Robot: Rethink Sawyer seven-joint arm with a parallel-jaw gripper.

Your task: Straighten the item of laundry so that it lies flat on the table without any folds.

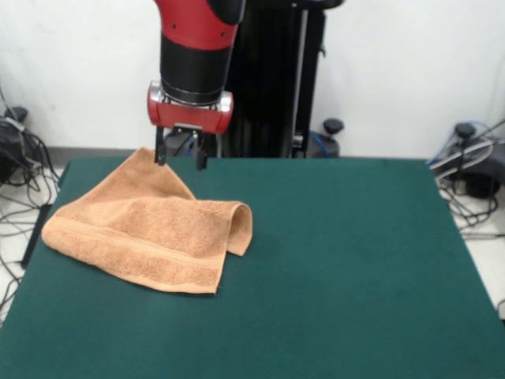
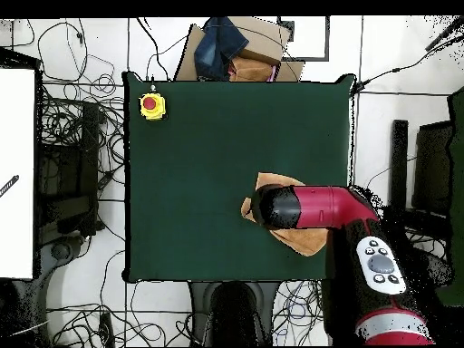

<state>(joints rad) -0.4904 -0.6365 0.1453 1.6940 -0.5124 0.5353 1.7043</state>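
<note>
The peach-orange towel (image 1: 146, 229) lies on the left part of the green table (image 1: 355, 260). It is bunched into a rough triangle, and its right edge is folded over in a rounded loop. My gripper (image 1: 180, 156) is open and empty, with its fingers (image 1: 160, 150) hanging straight down in the air above the towel. In the overhead view the red arm (image 2: 317, 208) covers the gripper and most of the towel (image 2: 275, 181); only the towel's edges show on the table (image 2: 199, 181).
A yellow box with a red button (image 2: 152, 105) sits at one table corner in the overhead view. A cardboard box with dark cloth (image 2: 227, 50) lies beyond that edge. Cables (image 1: 20, 158) crowd the floor around the table.
</note>
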